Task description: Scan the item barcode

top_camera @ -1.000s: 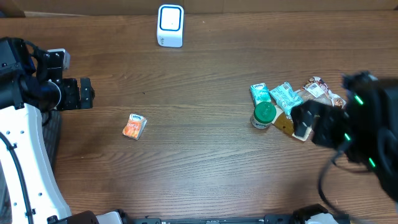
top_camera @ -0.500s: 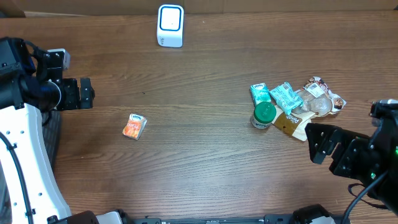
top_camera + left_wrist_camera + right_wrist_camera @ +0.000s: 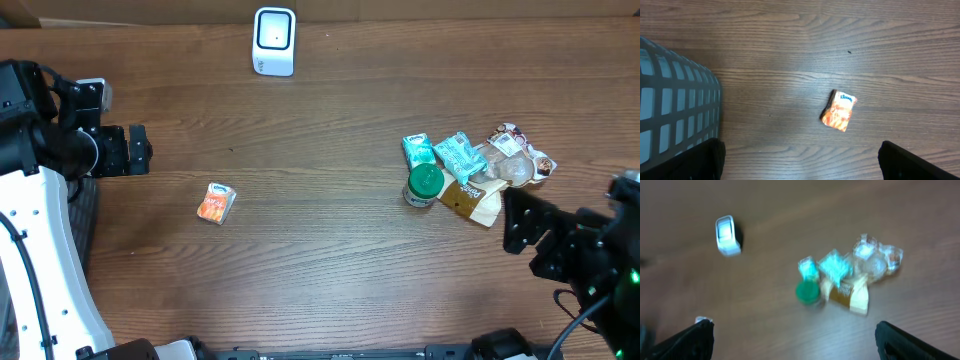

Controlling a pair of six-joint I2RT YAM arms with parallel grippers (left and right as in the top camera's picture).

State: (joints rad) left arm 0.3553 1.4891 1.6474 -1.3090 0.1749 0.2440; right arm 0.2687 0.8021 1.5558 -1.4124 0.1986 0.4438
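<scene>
Tissue pack (image 3: 215,202) lies on worktop (image 3: 320,270), well apart from scanner (image 3: 273,40); left pincer (image 3: 140,150) and right pincer (image 3: 522,232) gape empty.

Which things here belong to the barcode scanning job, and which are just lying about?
Job:
- scanner
- items that might be scanned, none held yet: tissue pack, jar, teal packs, pouch, clear packet

Lying about, probably:
- basket at the left edge
</scene>
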